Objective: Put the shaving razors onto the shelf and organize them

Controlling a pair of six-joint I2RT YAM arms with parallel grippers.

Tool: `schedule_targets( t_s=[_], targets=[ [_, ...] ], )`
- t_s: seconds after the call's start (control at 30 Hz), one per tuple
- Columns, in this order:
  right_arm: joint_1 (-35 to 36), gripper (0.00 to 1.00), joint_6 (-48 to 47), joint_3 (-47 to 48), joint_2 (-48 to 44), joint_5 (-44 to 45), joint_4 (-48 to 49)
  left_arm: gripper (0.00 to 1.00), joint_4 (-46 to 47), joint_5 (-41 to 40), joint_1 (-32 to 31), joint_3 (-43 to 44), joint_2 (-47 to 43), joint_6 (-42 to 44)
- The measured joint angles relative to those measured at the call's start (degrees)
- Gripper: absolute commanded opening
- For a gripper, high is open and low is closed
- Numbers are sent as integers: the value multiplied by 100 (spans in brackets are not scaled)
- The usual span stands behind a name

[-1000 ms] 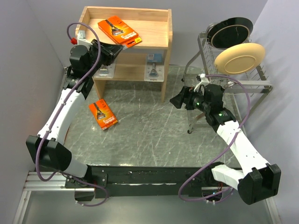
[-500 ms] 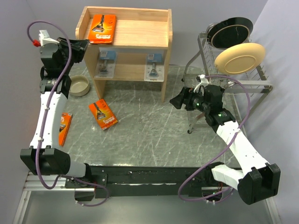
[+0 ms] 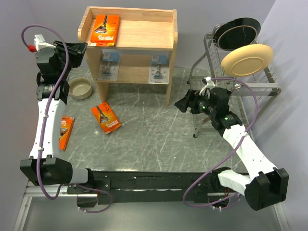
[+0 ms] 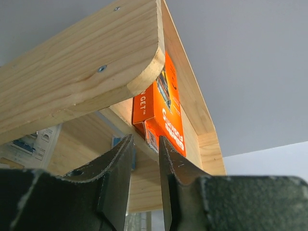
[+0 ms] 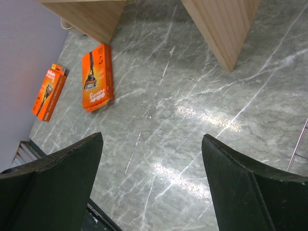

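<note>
a grey marble-patterned table (image 3: 159,139) sits between lilac walls, with the light wooden shelf (image 3: 144,36) at its far edge. one orange cardboard razor pack (image 3: 105,23) lies flat in the rimmed top tray, two clear blister razor packs (image 3: 109,65) rest on the lower board, and two more orange packs (image 3: 106,118) lie on the table. the left gripper (image 4: 144,180), fingers nearly pressed together and holding nothing, hovers at the tray's left rim. the right gripper (image 5: 151,185), fingers spread wide, hangs over open tabletop beside a wire dish rack (image 3: 240,72).

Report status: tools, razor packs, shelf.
Left tool nearly shut, empty, beside shelf. Right tool open, empty. One orange pack on top tray, two blister packs on lower board, two orange packs on table. Nothing blocking.
</note>
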Motion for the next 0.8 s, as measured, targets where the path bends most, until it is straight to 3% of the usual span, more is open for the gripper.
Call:
schedule_targets(
  t_s=[0.8],
  targets=[
    [-68,91,-81,-205,24,79,-13,30,140,243,-129,11,376,-533]
  ],
)
